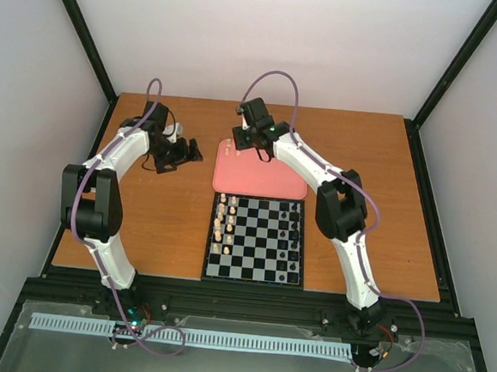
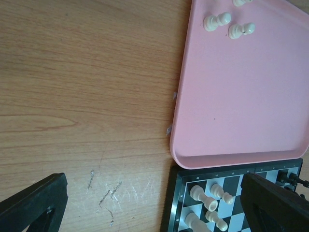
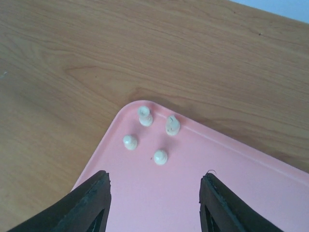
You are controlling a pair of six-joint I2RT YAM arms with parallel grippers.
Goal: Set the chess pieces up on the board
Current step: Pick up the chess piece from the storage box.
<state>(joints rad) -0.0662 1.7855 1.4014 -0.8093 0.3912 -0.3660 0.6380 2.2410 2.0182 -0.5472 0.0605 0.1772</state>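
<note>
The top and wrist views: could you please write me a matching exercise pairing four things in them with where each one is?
Things:
1. pink tray
2. black pieces
3. right tool
4. left tool

Places:
A. over the wooden table, left of the tray
B. along the right side of the board
C. just beyond the board's far edge
D. above the tray corner holding four cream pieces

Pairs: 1-C, 2-B, 3-D, 4-A.
</note>
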